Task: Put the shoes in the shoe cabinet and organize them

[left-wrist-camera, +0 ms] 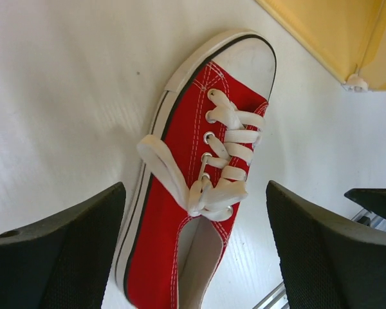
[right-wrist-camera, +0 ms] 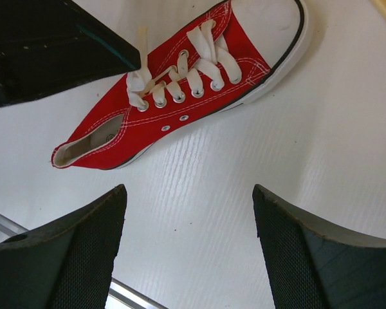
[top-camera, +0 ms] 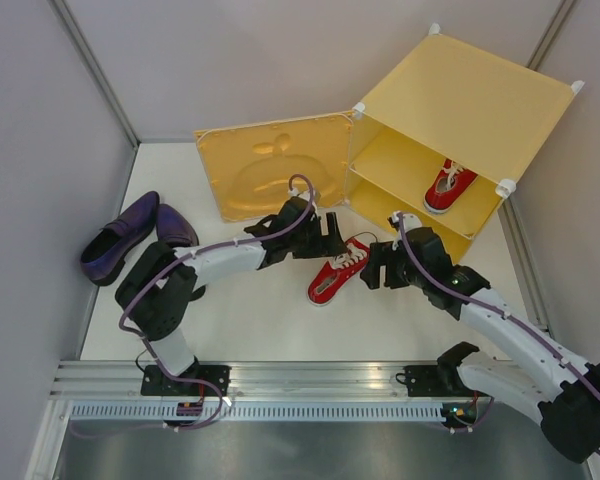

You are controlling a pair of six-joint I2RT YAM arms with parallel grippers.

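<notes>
The left gripper (left-wrist-camera: 194,193), jaws wide and empty, straddles the loose sneaker (left-wrist-camera: 199,161); the right gripper (right-wrist-camera: 190,193), likewise spread, hovers at its 3 o'clock. The loafers (top-camera: 130,237) lie at 9, the door (top-camera: 270,170) at 11.

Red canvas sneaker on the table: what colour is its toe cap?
White toe cap; left wrist view shows it best.

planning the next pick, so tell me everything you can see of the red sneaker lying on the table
The red sneaker looks like canvas, with white laces tied in a bow, metal eyelets, a white toe cap and a white sole edged by a dark stripe. It lies sole down on the white table, toe toward the cabinet. The open left fingers flank it from above; no contact shows.
</notes>
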